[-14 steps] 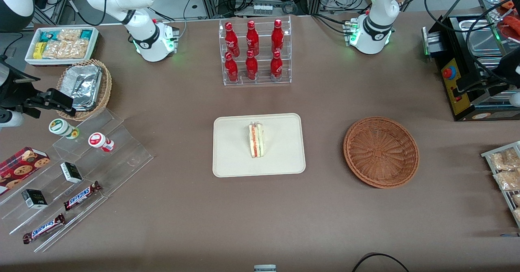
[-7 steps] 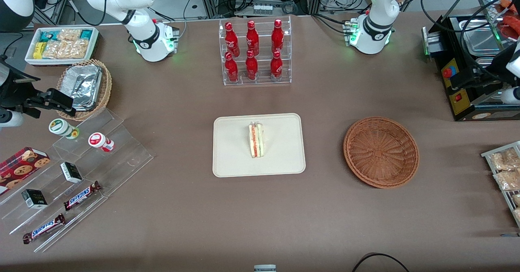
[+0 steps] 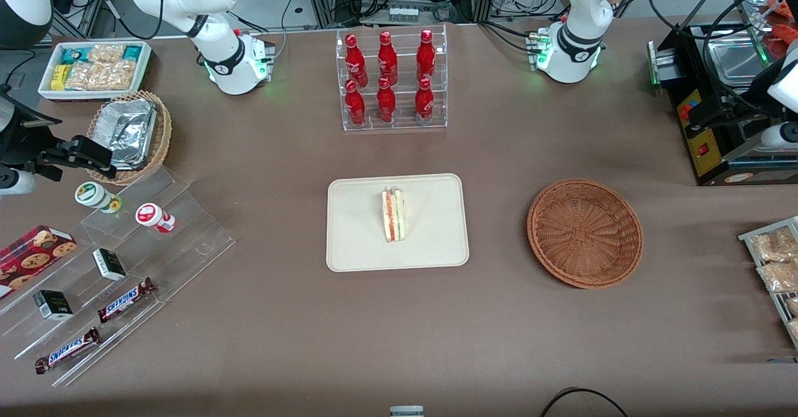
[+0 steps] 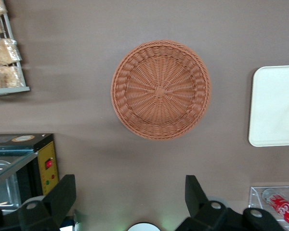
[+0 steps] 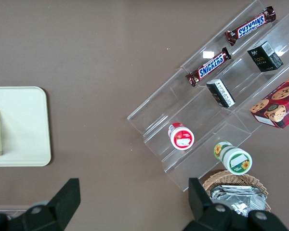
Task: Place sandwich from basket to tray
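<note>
Since a second ago, only the left arm has shifted at the working arm's end of the surface, rising over the black machine; sandwich, tray and basket lie unchanged. From the front, the sandwich rests on the tray, the basket beside it holds nothing. From the left wrist, the tool hangs spread wide above the surface, near the basket, with the tray well apart.
</note>
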### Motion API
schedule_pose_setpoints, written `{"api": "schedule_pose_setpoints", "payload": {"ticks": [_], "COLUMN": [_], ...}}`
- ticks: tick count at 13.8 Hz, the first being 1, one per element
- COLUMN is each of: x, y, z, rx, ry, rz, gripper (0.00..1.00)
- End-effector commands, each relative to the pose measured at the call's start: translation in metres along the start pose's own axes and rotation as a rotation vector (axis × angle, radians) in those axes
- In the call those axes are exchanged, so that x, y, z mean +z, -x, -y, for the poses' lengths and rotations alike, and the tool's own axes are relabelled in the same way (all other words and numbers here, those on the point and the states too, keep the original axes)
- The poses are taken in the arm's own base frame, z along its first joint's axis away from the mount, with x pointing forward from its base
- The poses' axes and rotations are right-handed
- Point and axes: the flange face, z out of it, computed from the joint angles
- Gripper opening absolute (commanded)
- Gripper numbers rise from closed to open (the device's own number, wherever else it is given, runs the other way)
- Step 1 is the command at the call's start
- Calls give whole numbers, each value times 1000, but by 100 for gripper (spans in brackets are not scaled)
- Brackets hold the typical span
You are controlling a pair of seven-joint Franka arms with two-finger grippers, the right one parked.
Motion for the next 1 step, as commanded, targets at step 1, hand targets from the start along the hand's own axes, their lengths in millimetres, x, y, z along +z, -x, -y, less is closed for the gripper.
{"api": "schedule_pose_setpoints", "payload": {"ticks": [1], "x": [-2], "y": [7], "z": [-1], "rx": [-7], "ry": [-22], "rz": [0], "gripper": [100]}}
